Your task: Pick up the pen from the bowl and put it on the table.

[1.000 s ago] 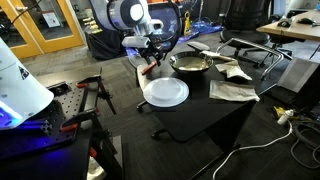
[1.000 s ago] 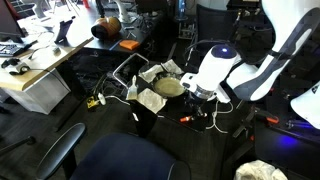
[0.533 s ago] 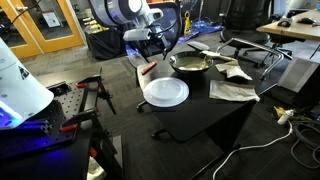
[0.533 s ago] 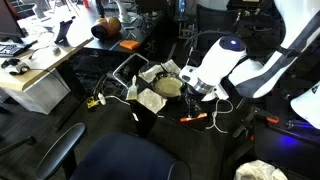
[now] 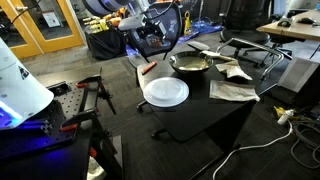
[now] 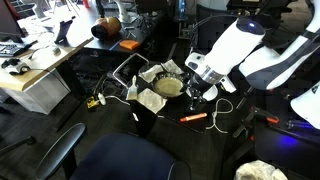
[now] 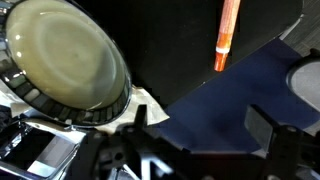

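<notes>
Pen (image 5: 147, 69): lies flat on the black tabletop (image 5: 200, 108), close to the far-left corner as an exterior view shows it, just beside the white plate (image 5: 165, 92) and well clear of the metallic bowl (image 5: 190, 64).

Wrist view, left to right: metallic bowl (image 7: 65, 60), nothing inside it; Pen (image 7: 227, 35); armrest of the blue chair.

Long axis: nearly up-and-down in the wrist view with a slight lean, and almost level across an exterior view (image 6: 194, 117). Which end is the writing tip cannot be told.

End effector (image 7: 200, 140): hangs above the tabletop with jaws spread and nothing between them.

Step, as judged: placement is done and only the retreat remains. The next move calls for a clean rise that avoids nudging the Pen, which could roll toward the nearby edge.
</notes>
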Motion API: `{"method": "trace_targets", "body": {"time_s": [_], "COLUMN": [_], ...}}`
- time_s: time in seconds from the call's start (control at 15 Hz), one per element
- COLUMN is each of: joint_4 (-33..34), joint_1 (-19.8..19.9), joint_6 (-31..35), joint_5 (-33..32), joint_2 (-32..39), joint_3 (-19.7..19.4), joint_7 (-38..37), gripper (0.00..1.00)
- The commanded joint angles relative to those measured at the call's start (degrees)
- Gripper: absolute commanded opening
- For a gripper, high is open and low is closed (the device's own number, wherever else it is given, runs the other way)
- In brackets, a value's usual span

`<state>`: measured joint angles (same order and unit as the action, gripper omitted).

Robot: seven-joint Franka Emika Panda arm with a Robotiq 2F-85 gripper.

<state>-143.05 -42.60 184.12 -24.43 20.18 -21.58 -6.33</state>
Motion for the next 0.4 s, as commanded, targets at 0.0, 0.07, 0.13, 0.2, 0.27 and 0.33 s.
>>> {"method": "trace_targets", "body": {"time_s": [0.0, 0.07, 0.13, 0.2, 0.27, 0.33], "joint_4": [-0.45, -0.58, -0.58, -0.55, -0.52, -0.52], "joint_1": [-1.07, -1.47, -1.44, -1.43, -1.43, -1.43], "joint_6": [0.00, -0.01, -0.01, -0.01, -0.01, -0.01], "joint_5": [0.00, 0.00, 0.00, 0.00, 0.00, 0.00], "joint_2": [-0.56, -0.80, -0.76, -0.63, -0.46, -0.40], "joint_3": [-1.15, -1.57, -1.49, -1.47, -1.46, -1.45], "joint_7": [0.00, 0.00, 0.00, 0.00, 0.00, 0.00], "gripper": [1.00, 1.00, 1.00, 1.00, 1.00, 1.00]}}
